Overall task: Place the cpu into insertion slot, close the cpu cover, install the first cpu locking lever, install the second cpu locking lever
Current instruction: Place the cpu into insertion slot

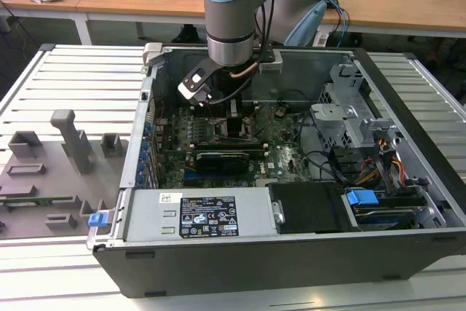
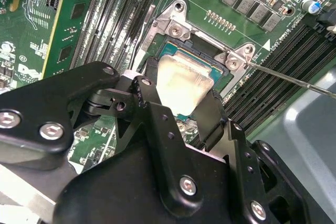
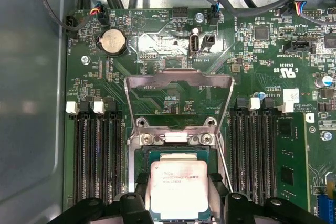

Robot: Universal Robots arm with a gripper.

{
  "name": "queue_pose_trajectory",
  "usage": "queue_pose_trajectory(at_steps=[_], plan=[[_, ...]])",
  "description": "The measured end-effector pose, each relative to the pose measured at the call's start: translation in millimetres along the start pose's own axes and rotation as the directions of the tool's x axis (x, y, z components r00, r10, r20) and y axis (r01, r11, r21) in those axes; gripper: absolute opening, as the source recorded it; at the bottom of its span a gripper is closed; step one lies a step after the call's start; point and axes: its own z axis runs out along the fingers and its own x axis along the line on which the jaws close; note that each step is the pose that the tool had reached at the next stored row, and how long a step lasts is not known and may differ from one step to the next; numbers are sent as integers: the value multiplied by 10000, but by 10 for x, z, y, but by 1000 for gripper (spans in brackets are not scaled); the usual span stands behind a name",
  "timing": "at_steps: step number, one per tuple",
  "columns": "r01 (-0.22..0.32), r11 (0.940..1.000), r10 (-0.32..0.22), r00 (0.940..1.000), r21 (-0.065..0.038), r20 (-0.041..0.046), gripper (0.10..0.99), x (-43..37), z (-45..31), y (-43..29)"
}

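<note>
While cover open, cpu between fingers.

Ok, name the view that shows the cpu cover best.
First wrist view: the cpu cover stands open, its whole frame visible. Second wrist view catches its hinge end; exterior view: too small to tell.

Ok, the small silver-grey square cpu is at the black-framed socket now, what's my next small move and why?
Probably ease it straight down and confirm it lies flat before releasing. The gripper is shut on the silver-grey square cpu over the black-framed insertion slot, and the thin silver metal cpu cover stands hinged open, clear of it.
</note>
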Motion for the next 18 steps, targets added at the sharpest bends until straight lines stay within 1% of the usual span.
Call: queue_pose_trajectory(at_steps=[10,18], plan=[[-32,10000,32,10000,0,8,529,0,-5,0],[-33,10000,33,10000,0,8,529,0,9,-1]])
